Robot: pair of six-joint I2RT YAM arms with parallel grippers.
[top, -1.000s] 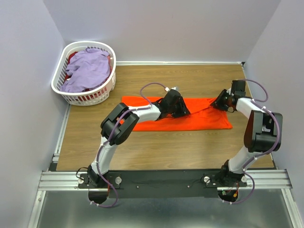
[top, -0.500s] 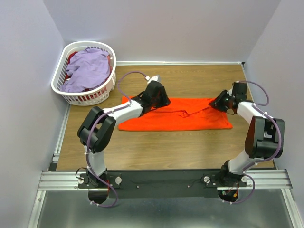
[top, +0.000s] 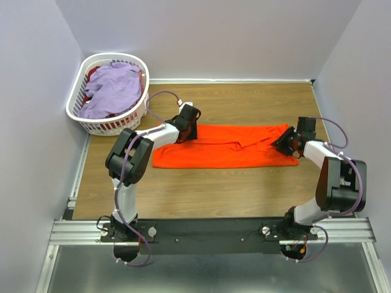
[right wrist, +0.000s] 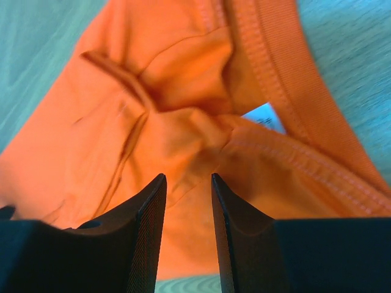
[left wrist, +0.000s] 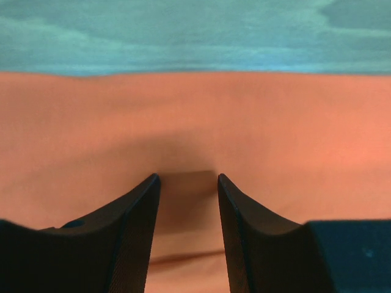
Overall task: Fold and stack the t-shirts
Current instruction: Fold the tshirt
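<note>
A bright orange t-shirt (top: 229,149) lies folded into a long strip across the middle of the table. My left gripper (top: 188,127) is over its left part, in from the corner. In the left wrist view the jaws (left wrist: 187,178) stand open over flat orange cloth (left wrist: 195,122). My right gripper (top: 282,141) sits at the shirt's right end. In the right wrist view its jaws (right wrist: 188,177) stand open over bunched orange cloth by the collar (right wrist: 287,79) and a white neck label (right wrist: 264,117). A lavender t-shirt (top: 113,88) lies in the basket.
A white slotted laundry basket (top: 76,104) stands at the back left corner, with red cloth under the lavender shirt. Walls enclose the table on the left, back and right. Bare wooden table (top: 214,189) lies in front of the shirt.
My left gripper has slid left along the shirt from its middle to its left part. My right gripper has shifted slightly nearer and lower at the right end.
</note>
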